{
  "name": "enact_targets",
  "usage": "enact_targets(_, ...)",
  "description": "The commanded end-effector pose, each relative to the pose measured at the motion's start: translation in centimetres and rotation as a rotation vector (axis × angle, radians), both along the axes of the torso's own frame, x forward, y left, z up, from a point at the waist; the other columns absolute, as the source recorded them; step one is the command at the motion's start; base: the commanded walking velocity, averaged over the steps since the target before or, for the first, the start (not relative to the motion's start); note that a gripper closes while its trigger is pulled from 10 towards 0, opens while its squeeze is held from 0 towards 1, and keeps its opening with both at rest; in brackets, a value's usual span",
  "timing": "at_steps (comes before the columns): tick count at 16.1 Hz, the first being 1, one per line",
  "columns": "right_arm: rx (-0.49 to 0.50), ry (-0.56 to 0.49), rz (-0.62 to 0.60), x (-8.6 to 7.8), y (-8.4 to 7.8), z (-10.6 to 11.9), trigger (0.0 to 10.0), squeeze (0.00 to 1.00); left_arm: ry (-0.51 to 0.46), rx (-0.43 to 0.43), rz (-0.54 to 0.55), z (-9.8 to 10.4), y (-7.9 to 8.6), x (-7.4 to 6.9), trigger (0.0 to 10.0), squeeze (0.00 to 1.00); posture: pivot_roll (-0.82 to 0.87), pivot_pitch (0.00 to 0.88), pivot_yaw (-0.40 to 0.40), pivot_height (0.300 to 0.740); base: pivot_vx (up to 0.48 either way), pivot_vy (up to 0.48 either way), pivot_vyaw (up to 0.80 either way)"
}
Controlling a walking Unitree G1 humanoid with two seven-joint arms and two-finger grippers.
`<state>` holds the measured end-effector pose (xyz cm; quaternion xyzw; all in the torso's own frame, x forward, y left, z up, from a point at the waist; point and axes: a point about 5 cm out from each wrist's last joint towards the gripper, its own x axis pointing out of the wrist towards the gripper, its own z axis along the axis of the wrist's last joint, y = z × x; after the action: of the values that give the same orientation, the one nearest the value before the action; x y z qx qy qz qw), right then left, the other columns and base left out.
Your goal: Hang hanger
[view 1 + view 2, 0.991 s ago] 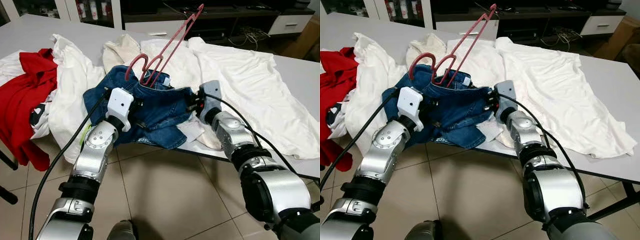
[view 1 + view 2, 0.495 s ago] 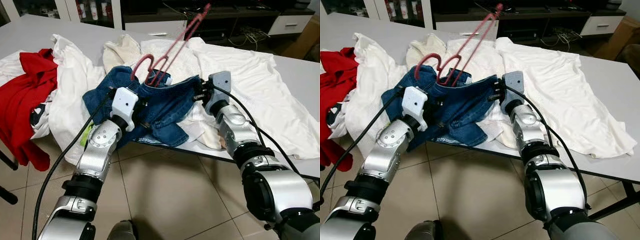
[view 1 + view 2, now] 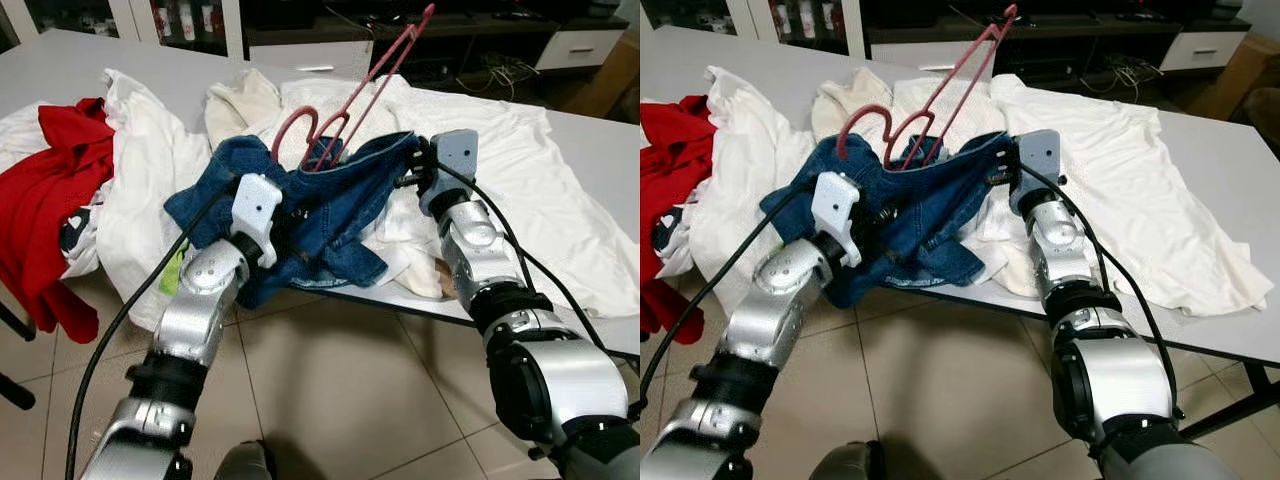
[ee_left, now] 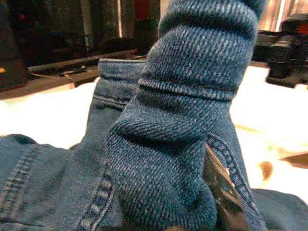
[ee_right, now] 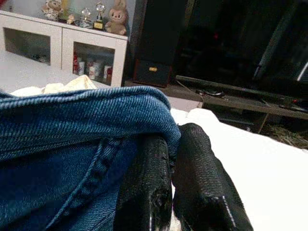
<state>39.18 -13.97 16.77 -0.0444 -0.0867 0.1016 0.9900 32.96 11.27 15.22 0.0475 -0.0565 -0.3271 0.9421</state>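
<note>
A blue denim garment (image 3: 330, 200) hangs lifted between both grippers over the table's front edge. A red hanger (image 3: 372, 78) sticks up out of its waistband, with the hook end (image 3: 300, 125) curling at the denim and the long end pointing away. My left gripper (image 3: 288, 215) is buried in the denim's left side and is shut on a thick fold (image 4: 192, 96). One black finger (image 4: 224, 187) peeks out beneath that fold. My right gripper (image 3: 412, 165) pinches the waistband edge (image 5: 120, 115), its two fingers (image 5: 149, 192) pressed together on the cloth.
White garments (image 3: 500, 170) lie spread over the grey table (image 3: 70, 55), and a red garment (image 3: 50, 190) hangs off its left edge. A dark TV cabinet (image 3: 470, 40) stands behind. Tiled floor (image 3: 340, 400) lies below the table's front edge.
Only the right gripper has risen with the denim, lifting it off the table and stretching the waistband. The right gripper moved up and away, and the hanger rose with the cloth.
</note>
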Motion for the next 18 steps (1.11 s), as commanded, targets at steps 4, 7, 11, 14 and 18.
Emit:
enact_targets(4, 0.046, -0.165, -0.195, 0.4, -3.7, 3.7, 0.0, 0.0, 0.086, -0.029, -0.015, -1.2, -0.1, -1.2, 10.0, 0.0, 0.12, 0.002, -0.031, 0.74, 0.0, 0.0, 0.0)
enact_targets(7, 0.067, -0.223, -0.262, 0.4, -4.8, 5.0, 0.0, 0.0, 0.157, -0.056, -0.033, -1.8, -0.6, -2.0, 10.0, 0.0, 0.12, 0.005, -0.028, 0.74, 0.0, 0.0, 0.0)
enact_targets(11, 0.079, -0.26, -0.301, 0.5, -5.6, 6.2, 0.0, 0.0, 0.213, -0.044, -0.082, -2.7, -1.4, -3.3, 10.0, 0.0, 0.12, 0.006, -0.021, 0.74, 0.0, 0.0, 0.0)
enact_targets(14, 0.087, -0.28, -0.309, 0.5, -5.7, 6.8, 0.0, 0.0, 0.237, -0.042, -0.099, -3.1, -2.2, -4.1, 10.0, 0.0, 0.12, 0.005, -0.015, 0.74, 0.0, 0.0, 0.0)
enact_targets(18, 0.111, -0.334, -0.312, 0.6, -5.8, 8.3, 0.0, 0.0, 0.285, -0.032, -0.055, -3.9, -2.0, -4.2, 10.0, 0.0, 0.12, 0.0, -0.015, 0.74, 0.0, 0.0, 0.0)
